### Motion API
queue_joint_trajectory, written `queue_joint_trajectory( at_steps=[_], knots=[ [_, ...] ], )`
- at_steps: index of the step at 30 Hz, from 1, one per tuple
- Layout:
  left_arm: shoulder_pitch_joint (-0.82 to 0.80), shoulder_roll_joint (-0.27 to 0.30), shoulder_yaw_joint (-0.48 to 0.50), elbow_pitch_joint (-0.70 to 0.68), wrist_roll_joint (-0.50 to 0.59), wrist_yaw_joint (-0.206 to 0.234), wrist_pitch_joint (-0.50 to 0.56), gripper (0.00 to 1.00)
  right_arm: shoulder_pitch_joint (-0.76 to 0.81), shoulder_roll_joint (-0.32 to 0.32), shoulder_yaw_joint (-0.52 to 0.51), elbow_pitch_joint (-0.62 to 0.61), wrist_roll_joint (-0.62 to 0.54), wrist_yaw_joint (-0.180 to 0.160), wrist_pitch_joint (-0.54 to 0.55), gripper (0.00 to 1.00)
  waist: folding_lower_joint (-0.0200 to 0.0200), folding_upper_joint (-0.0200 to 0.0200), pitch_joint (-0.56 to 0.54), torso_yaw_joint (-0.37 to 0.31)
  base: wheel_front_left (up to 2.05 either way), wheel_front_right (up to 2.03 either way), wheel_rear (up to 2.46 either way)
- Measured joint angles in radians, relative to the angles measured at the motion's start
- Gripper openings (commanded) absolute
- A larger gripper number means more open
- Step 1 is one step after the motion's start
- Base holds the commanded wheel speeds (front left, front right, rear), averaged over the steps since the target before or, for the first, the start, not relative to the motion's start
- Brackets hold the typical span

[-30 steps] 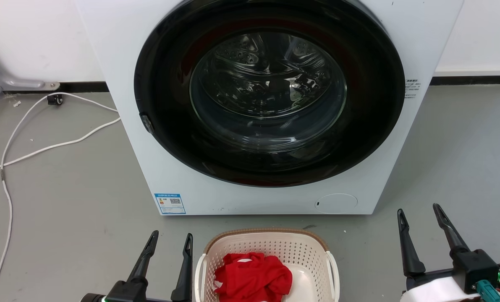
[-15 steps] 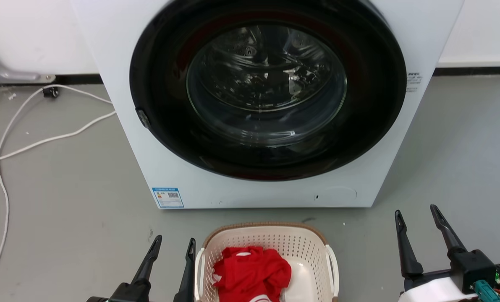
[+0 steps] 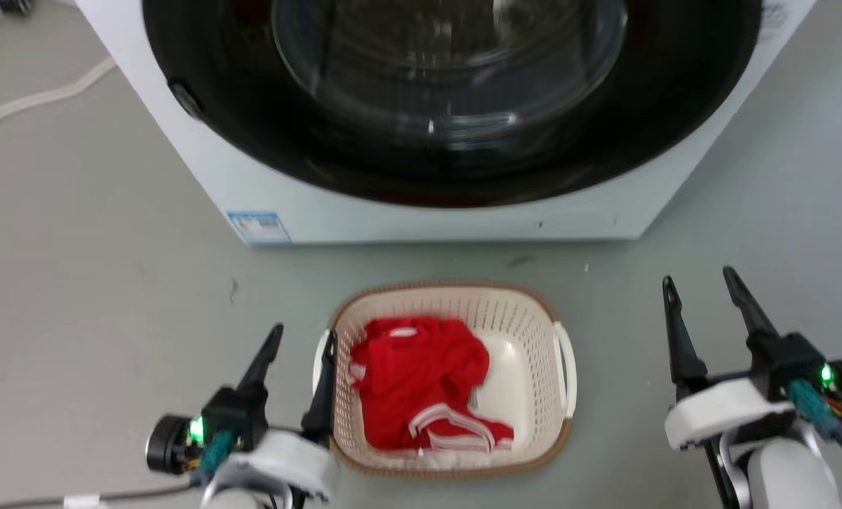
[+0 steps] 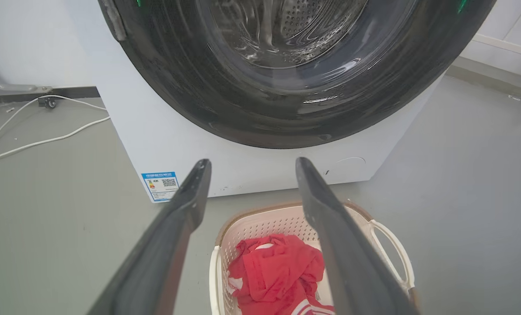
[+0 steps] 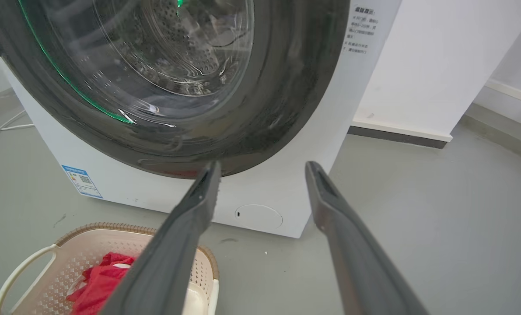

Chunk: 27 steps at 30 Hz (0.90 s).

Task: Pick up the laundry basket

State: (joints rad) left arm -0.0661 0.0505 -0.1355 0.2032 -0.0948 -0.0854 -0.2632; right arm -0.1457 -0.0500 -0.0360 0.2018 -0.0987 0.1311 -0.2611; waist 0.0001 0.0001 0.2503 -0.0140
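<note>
Both splayed: left claw (image 3: 305,331), right claw (image 3: 698,276); laundry basket (image 3: 519,311) lies crosswise (handles (image 3: 568,367) outward).

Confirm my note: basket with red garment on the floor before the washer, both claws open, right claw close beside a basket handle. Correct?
No: the head view shows the left claw close beside a handle of the laundry basket; the right claw stands well apart. The rest holds.

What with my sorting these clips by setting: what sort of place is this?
Probably a laundry area, home or test room unclear: a front-loading washing machine stands on a grey floor, with a laundry basket holding a red garment in front of it.
</note>
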Motion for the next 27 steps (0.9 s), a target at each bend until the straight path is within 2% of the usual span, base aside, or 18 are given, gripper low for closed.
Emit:
queue_joint_trajectory(
  at_steps=[6,14,19,23,27],
  knots=[
    [-0.15,0.013,0.02,0.213,-0.01,-0.029,0.0,1.0,-0.108,0.0,-0.005,0.126,-0.009,0.0,0.054,1.0,0.0,-0.0001,0.128,0.0,0.0,0.0,0.0],
    [-0.375,0.036,0.015,0.495,-0.055,-0.043,0.0,1.0,-0.266,0.0,0.002,0.299,-0.003,0.0,0.141,1.0,0.0001,0.0,0.269,0.004,0.0,0.0,0.0],
    [-0.501,0.043,-0.021,0.634,-0.063,-0.044,0.0,1.0,-0.358,0.0,0.017,0.449,0.067,0.0,0.207,1.0,0.0001,0.0,0.341,0.01,0.0,0.0,0.0],
    [-0.595,0.049,-0.091,0.772,-0.075,-0.044,0.008,1.0,-0.437,0.001,0.046,0.557,0.053,0.0,0.238,1.0,0.0001,0.0,0.394,0.015,0.0,0.0,0.0],
    [-0.689,0.051,-0.17,0.853,-0.117,-0.045,0.032,1.0,-0.514,0.0,0.045,0.651,0.069,0.0,0.263,1.0,0.0001,0.0,0.445,0.021,0.0,0.0,0.0]
  ],
)
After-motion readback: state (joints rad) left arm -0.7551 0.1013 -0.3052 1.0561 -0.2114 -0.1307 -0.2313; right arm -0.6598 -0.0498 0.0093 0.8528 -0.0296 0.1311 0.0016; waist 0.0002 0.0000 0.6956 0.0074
